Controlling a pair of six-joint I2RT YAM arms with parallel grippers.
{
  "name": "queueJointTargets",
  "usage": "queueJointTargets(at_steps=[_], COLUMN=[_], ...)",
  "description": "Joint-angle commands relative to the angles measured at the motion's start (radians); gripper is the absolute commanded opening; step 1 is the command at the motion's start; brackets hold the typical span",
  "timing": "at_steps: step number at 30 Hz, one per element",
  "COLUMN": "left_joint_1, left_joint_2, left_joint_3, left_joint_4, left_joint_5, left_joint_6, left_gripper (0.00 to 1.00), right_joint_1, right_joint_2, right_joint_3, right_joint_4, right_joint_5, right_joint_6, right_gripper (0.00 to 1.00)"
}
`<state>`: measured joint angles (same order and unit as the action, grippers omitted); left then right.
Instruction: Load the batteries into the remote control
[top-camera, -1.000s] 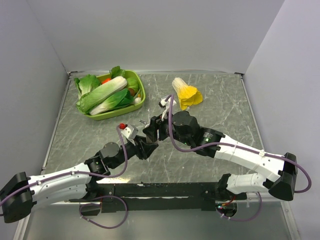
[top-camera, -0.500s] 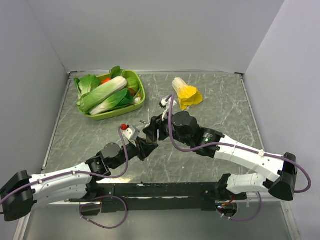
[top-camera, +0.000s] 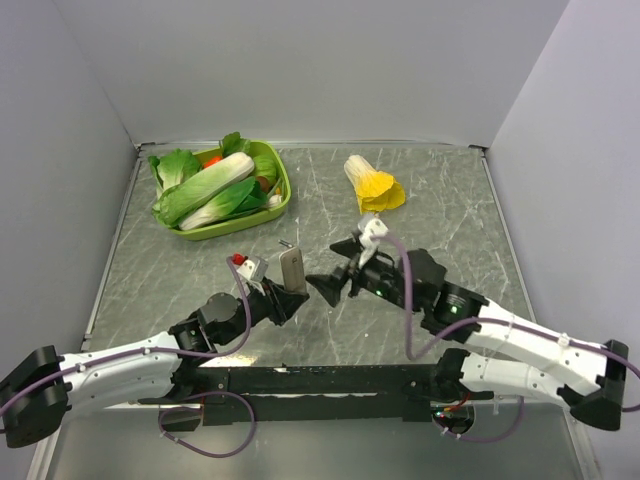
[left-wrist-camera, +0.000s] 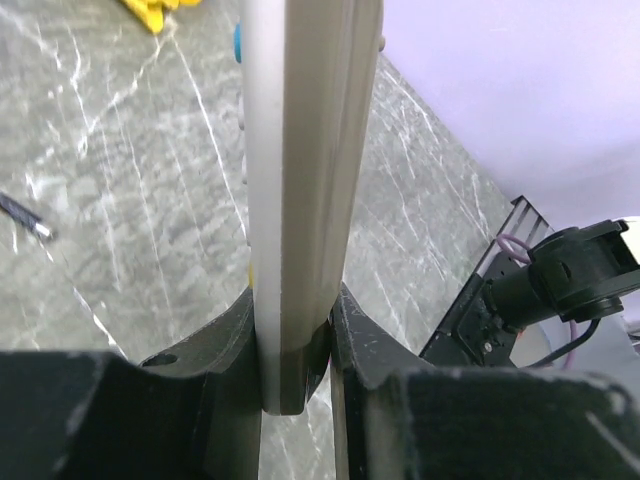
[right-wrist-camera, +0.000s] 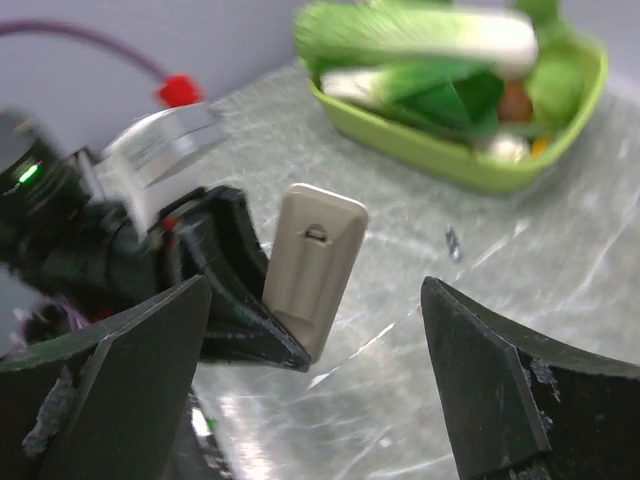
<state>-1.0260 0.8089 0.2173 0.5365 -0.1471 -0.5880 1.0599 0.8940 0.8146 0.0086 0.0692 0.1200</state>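
The slim rectangular remote control with the grey-beige back (top-camera: 293, 270) now stands on end above the grey marbled table (top-camera: 450, 210), pinched by its lower end between the pressed-together fingers of the left gripper (top-camera: 280, 298); the left wrist view shows the bar clamped edge-on between both pads. The right gripper (top-camera: 335, 270) sits just beside it with jaws spread wide and touches nothing. Its own camera shows the plain back of the remote facing it, a small latch notch near the upper end. This reads as a handover just completed: the left arm has sole custody and presents the back side, and the cover appears to be still in place, so no loading has begun. One thin dark cylinder with a pale tip (top-camera: 286, 243), judged to be a battery, lies on the table beyond the remote, untouched; a second cannot be located. Against the earlier frame, the two grippers were bunched together over the same spot with the remote barely visible; the right arm has since drawn back toward its own side and opened. The green tray of toy vegetables (top-camera: 283, 195) and the yellow-and-white toy cabbage (top-camera: 372, 185) are unmoved.
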Motion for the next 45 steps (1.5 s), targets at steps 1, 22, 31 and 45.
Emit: queueJointTargets(at_steps=[1, 22, 31, 45], left_joint_1=[0.0, 0.001, 0.001, 0.001], left_joint_2=[-0.011, -0.013, -0.01, -0.033], left_joint_3=[0.002, 0.149, 0.163, 0.171], left_joint_4=[0.046, -0.165, -0.165, -0.178], left_joint_5=[0.023, 0.107, 0.138, 0.164], left_joint_6=[-0.078, -0.09, -0.076, -0.079], left_gripper=[0.01, 0.01, 0.01, 0.01], right_joint_1=[0.003, 0.002, -0.014, -0.031], right_joint_2=[-0.11, 0.013, 0.045, 0.079], right_joint_3=[-0.158, -0.101, -0.072, -0.069], right_joint_4=[0.207, 0.208, 0.185, 0.149], right_joint_5=[-0.204, -0.445, -0.451, -0.419], right_joint_6=[-0.322, -0.806, -0.829, -0.847], right_gripper=[0.95, 0.95, 0.85, 0.72])
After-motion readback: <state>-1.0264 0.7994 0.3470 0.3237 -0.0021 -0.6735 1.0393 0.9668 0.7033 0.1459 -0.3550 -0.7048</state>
